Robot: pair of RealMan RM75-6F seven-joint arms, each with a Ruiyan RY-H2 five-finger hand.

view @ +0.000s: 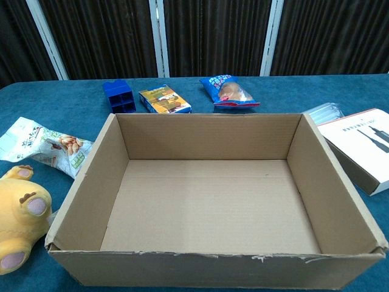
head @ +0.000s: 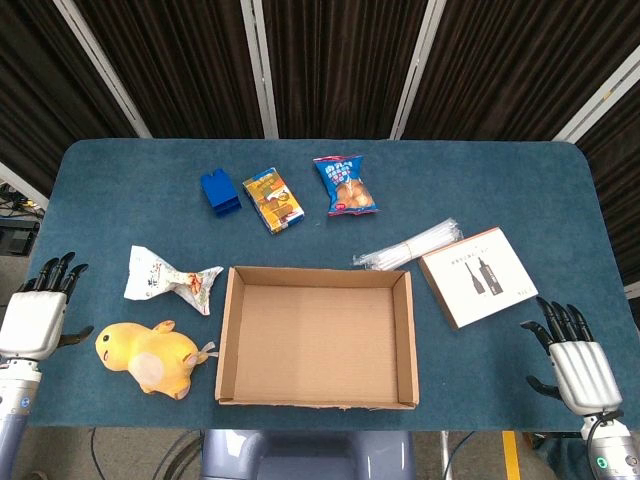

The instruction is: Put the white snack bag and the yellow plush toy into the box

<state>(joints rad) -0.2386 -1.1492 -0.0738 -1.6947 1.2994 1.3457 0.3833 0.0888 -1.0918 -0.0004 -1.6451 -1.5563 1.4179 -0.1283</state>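
You have one cardboard box (head: 316,337), one white snack bag (head: 168,277), one yellow plush toy (head: 147,357), one blue snack bag (head: 345,185), one yellow-orange packet (head: 273,199), one blue block (head: 219,192), one white carton (head: 478,275) and one clear straw bundle (head: 408,246).

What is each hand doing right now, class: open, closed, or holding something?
Left hand: open, holding nothing, beside the table edge near the toy.
Right hand: open, holding nothing, fingers spread.
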